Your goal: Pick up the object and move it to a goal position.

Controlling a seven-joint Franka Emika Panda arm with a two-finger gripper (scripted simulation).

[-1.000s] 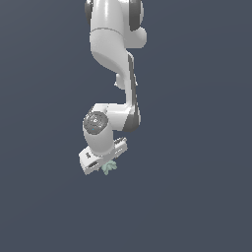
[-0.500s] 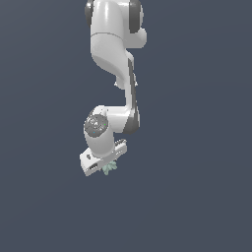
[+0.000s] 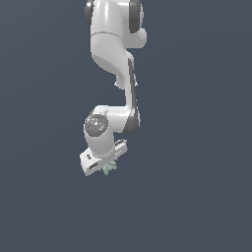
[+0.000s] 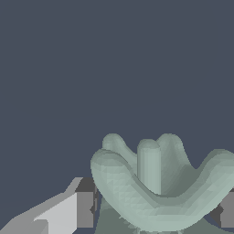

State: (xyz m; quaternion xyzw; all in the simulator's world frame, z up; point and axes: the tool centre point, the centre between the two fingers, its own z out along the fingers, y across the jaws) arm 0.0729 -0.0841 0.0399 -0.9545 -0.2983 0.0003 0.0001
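Note:
The object (image 3: 110, 167) is a tiny pale grey-green lobed lump just under the white gripper (image 3: 109, 166) in the exterior view. In the wrist view the object (image 4: 160, 187) fills the space between the two fingers; one finger (image 4: 84, 208) presses one side and the other finger (image 4: 226, 210) shows at the picture's edge. The gripper (image 4: 155, 210) is shut on the object, which still rests on the floor. The white arm (image 3: 114, 54) reaches down from the exterior view's top.
Only a plain dark grey-blue background surrounds the arm in both views. No goal marker, table edge or other object shows.
The arm's lower part and the held object have stayed almost in place. The grip stays the same.

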